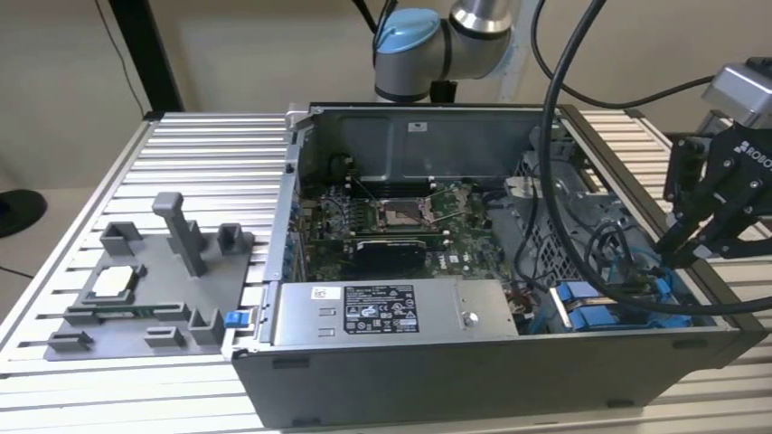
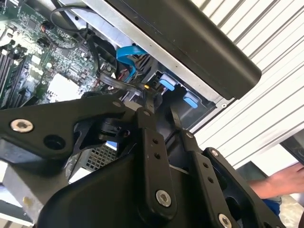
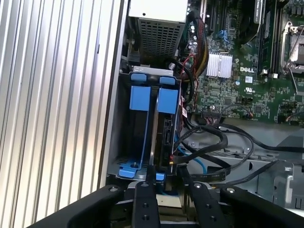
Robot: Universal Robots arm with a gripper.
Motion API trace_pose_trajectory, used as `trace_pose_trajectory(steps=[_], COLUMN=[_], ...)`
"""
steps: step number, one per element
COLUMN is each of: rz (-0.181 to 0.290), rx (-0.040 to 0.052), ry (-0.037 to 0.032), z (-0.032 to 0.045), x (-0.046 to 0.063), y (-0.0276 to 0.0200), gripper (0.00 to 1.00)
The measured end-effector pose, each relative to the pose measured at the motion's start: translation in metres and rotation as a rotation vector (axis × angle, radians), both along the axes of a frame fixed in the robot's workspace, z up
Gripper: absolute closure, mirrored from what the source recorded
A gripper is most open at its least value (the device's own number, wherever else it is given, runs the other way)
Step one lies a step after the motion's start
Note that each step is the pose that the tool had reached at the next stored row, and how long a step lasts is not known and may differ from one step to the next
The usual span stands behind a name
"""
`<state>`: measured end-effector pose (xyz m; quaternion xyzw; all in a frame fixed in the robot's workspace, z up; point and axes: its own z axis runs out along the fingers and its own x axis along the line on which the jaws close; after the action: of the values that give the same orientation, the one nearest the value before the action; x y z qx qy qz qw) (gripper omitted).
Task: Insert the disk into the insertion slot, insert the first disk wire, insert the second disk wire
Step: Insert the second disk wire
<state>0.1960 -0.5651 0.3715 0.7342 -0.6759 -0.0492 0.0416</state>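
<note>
my fingers (image 3: 144, 202) narrowly apart, roots cut off | ahead: rectangular grey metal drive bay (image 3: 123, 128), depths dark | two blue plastic tabs (image 3: 140, 97) | black cables (image 3: 213, 142) beside, tangled, uncounted

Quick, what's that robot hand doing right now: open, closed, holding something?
Hand: told to close, cannot tell whether it is holding anything; it hangs at the insertion slot.
</note>
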Motion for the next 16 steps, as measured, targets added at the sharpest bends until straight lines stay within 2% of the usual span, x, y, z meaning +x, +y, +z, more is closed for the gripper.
trace_pose_trajectory(steps=[16], rz=[0.0], rx=[0.0011], ry=[0.0], z=[0.0009], x=[-0.0001], y=[-0.0001], gripper=[1.0])
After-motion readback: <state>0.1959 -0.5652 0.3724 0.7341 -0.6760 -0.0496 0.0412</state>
